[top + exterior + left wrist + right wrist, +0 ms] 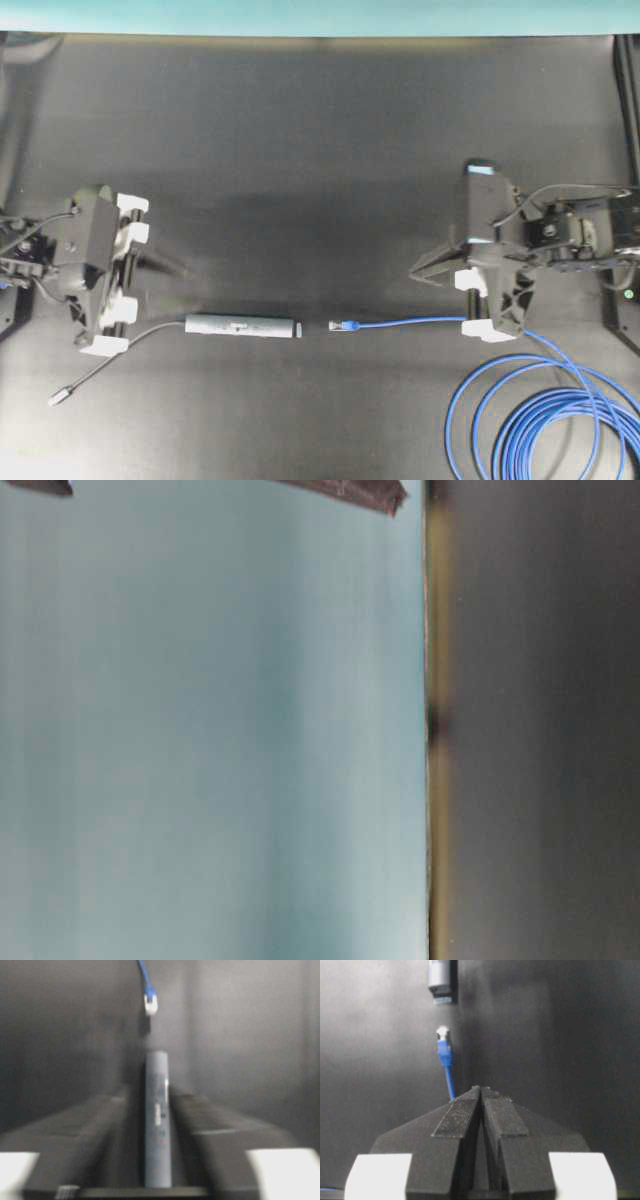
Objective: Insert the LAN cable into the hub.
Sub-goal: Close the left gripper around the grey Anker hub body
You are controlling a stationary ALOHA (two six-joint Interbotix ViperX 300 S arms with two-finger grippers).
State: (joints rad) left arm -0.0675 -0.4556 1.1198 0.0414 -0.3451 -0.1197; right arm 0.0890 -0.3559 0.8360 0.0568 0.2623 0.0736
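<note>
The hub (240,327) lies flat on the black mat, its pale end towards the LAN cable's plug (340,324), with a small gap between them. The blue cable (420,321) runs right into loops (545,420). My left gripper (150,268) is open and hovers over the hub's tail end. In the left wrist view, which is blurred, the hub (157,1125) shows in the gap between the fingers of the left gripper (150,1092), with the plug (150,1004) beyond. My right gripper (415,270) is shut and empty above the cable. The right wrist view shows it (481,1089), the plug (443,1035) and the hub's end (441,982).
The hub's thin grey tail ends in a small silver plug (60,396) at the front left. The right arm's base (600,250) stands at the right edge. A teal wall (320,15) bounds the back. The table-level view shows wall and mat, with dark pointed parts at its top edge.
</note>
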